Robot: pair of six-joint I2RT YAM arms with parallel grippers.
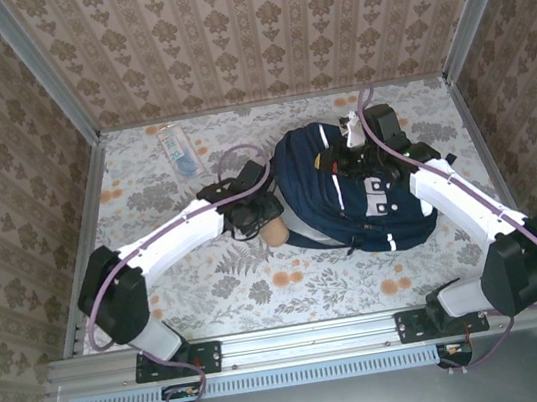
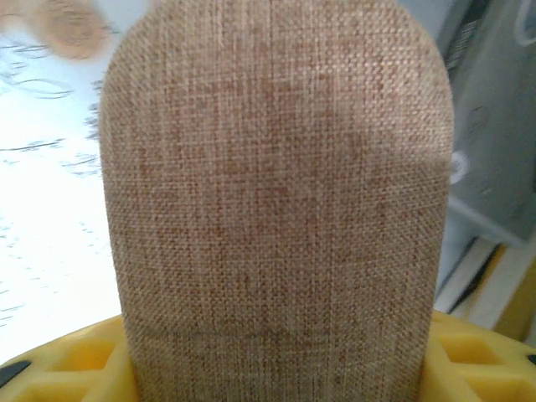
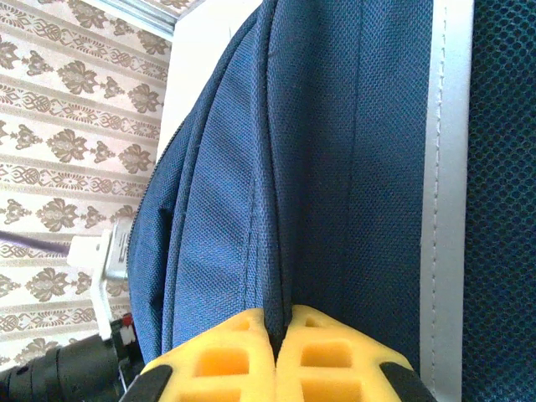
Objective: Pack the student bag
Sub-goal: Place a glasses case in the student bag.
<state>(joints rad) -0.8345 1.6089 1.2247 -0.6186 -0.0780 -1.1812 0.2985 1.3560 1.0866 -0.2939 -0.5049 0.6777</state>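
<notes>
Left gripper (image 1: 264,224) part-open, clamped on rounded tan woven-fabric pouch (image 2: 276,193), poised just beside large navy-blue fabric student bag (image 1: 310,174), likely for loading. Right gripper (image 3: 280,352) pinched tight on bag fold, probably bracing it. Bag right of centre on floral table (image 1: 159,278), nearer far edge.

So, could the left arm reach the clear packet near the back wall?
Probably not readily: the way to the clear packet looks free, but the left gripper is shut on the tan pouch.
</notes>
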